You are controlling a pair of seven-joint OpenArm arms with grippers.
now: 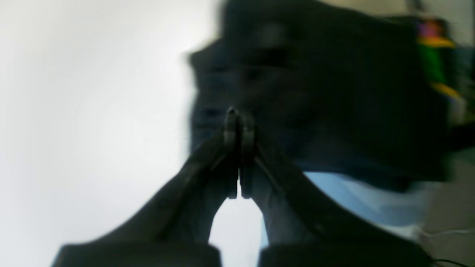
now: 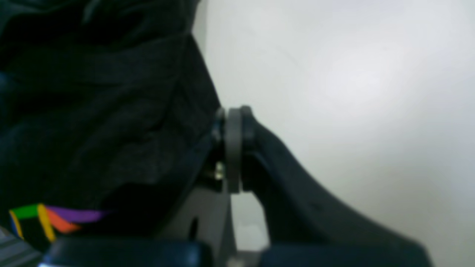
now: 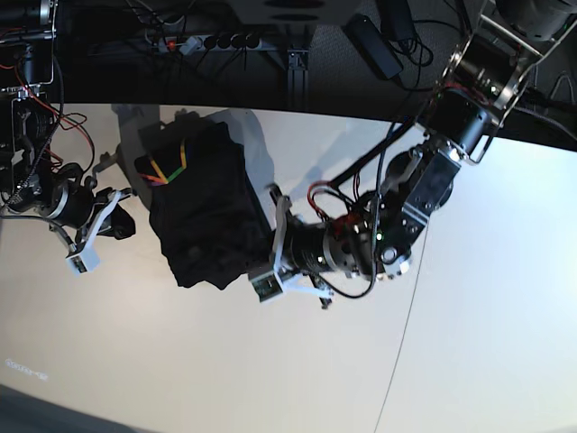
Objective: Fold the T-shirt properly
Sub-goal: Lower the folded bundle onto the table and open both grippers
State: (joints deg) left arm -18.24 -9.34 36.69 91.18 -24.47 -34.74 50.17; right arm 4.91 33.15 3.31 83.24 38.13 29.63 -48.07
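While both grippers stay out of focus, the left gripper (image 1: 237,122) looks pinched closed against the black T-shirt (image 3: 203,212). Its rainbow neck band (image 2: 44,218) carries no readable writing. At centre frame, the right gripper (image 2: 232,122) is closed too, beside the cloth.

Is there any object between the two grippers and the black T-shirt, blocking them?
No, nothing visible does. The T-shirt lies bunched directly between both arms. The left gripper and right gripper are each shut right at its edge; the table nearby shows only bare surface.

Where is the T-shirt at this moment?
In the base view the T-shirt lies bunched at upper centre-left on the white table, between the right claw and the left claw.
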